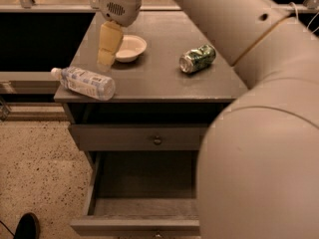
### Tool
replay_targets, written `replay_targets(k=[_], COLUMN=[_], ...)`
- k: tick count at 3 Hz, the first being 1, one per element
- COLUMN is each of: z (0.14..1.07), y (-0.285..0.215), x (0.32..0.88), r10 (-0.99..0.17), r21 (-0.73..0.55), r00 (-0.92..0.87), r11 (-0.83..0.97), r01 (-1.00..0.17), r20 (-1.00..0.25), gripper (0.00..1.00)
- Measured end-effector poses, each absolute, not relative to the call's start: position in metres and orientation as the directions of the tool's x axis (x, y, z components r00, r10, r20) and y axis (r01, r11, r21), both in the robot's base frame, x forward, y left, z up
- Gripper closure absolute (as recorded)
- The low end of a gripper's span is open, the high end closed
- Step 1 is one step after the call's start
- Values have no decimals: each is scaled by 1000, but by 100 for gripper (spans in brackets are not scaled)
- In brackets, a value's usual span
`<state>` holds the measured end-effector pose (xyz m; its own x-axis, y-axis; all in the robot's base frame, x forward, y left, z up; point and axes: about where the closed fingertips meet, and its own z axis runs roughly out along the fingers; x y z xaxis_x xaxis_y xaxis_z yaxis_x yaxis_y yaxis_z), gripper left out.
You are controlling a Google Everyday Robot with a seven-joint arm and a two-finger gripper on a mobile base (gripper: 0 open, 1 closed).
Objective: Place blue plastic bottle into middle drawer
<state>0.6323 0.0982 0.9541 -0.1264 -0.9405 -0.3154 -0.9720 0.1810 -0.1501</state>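
The blue plastic bottle (84, 82) lies on its side at the front left corner of the cabinet top (159, 68), white cap pointing left. My gripper (106, 59) hangs above the top, just behind the bottle and left of the white bowl, pointing down; it holds nothing that I can see. The middle drawer (139, 203) is pulled open below, its flat bottom bare; my arm hides its right part.
A white bowl (129, 48) sits on the top's back left. A crushed green can (197, 59) lies at the right. A closed drawer front with a round knob (157, 140) is above the open drawer. A dark shoe (26, 227) is on the floor bottom left.
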Motion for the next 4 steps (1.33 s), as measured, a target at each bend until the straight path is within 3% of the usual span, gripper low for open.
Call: replay_targets(k=[3,4], z=[892,867], y=[220,228], x=[614,610], r10=[-956,-961], r21=[-18,-15], r00=[-160,-168], r11=[169,175], r01=[-985,-984], r20=[-246,-218], gripper=[0,18])
